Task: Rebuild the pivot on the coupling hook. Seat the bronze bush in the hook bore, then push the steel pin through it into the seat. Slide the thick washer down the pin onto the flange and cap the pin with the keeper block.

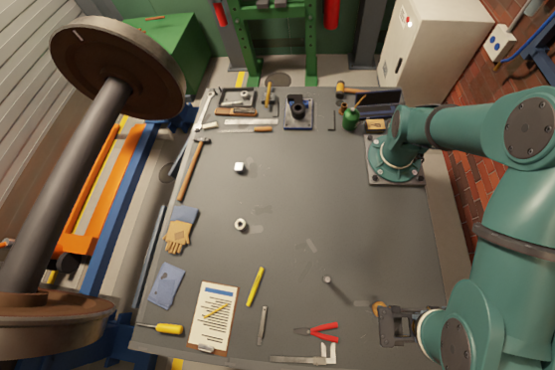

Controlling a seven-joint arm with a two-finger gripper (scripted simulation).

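My gripper [384,323] is open and holds nothing. It hangs low over the bench's near right corner, directly over the bronze bush [378,308], which shows only as an orange rim at its far edge. The steel pin [338,290] stands upright on the bench left of the gripper, its round head facing up. The thick washer [240,224] lies flat near the bench's middle left. The keeper block [239,167] sits further back, apart from the washer. The coupling hook [298,109] with its dark bore stands on a blue plate at the far edge.
A large wheelset [74,135] lies along the bench's left side. A hammer [191,167], glove [178,234], clipboard [214,315], yellow marker [254,286] and red pliers [318,331] lie on the bench. The arm's base [396,160] is bolted at the right. A green oil can [350,118] stands by the hook.
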